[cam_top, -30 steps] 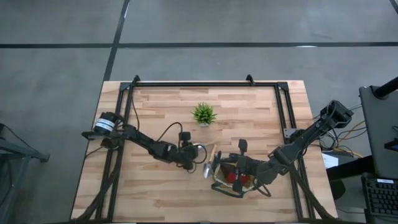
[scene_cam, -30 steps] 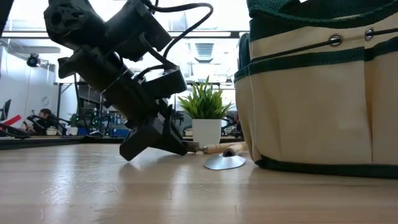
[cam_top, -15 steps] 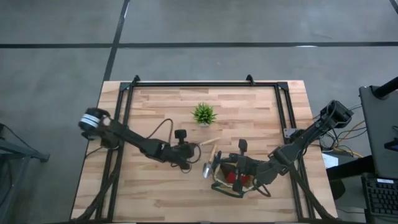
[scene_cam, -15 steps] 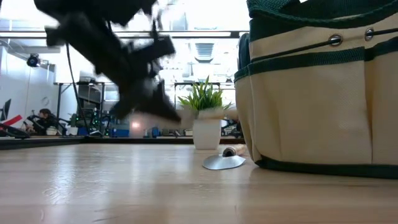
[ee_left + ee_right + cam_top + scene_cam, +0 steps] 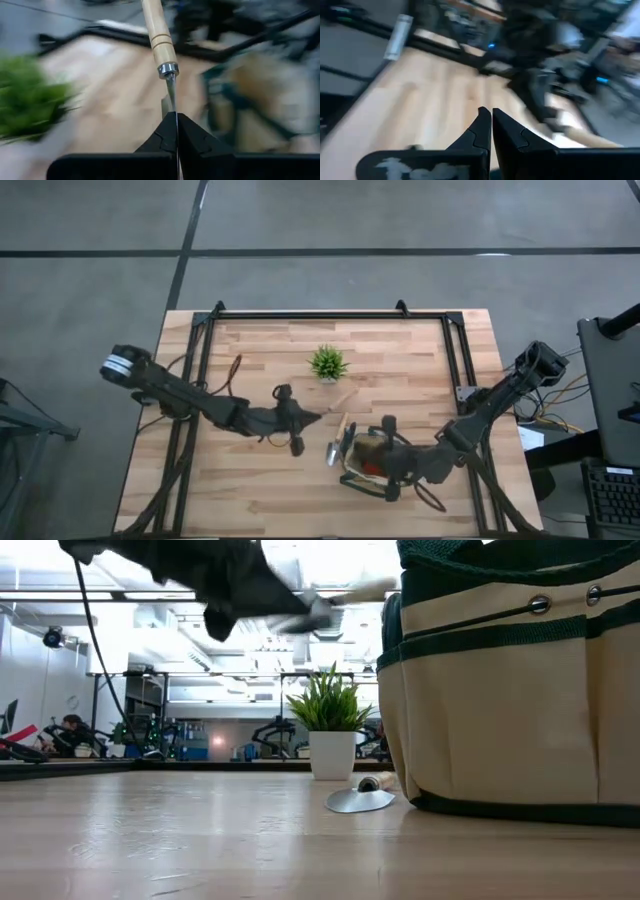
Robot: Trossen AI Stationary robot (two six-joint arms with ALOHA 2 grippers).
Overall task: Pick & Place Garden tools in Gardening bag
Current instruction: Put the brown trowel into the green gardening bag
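**Observer:** What's your left arm carrying?

**Operator:** I've got the left gripper [image 5: 176, 131] clamped tight on the thin metal blade of a trowel [image 5: 161, 42], wooden handle pointing away from the fingers. It's lifted clear of the table [image 5: 250, 500], to the left of the gardening bag [image 5: 372, 470], so I can swing it over the bag's mouth without dragging it.

**Observer:** Why hold the blade and not the handle?

**Operator:** My guess: the blade is flat and easy to pinch. The risk is that the heavier handle swings.

**Observer:** And the right arm?

**Operator:** The right gripper [image 5: 491, 131] is at the bag, fingers pressed together with nothing between them. I judge it's there to steady the bag. Something red sits inside already.

**Observer:** Anything left out?

**Operator:** A second trowel [image 5: 337, 442] lies just left of the bag. The potted plant [image 5: 327, 364] stays at the far side.
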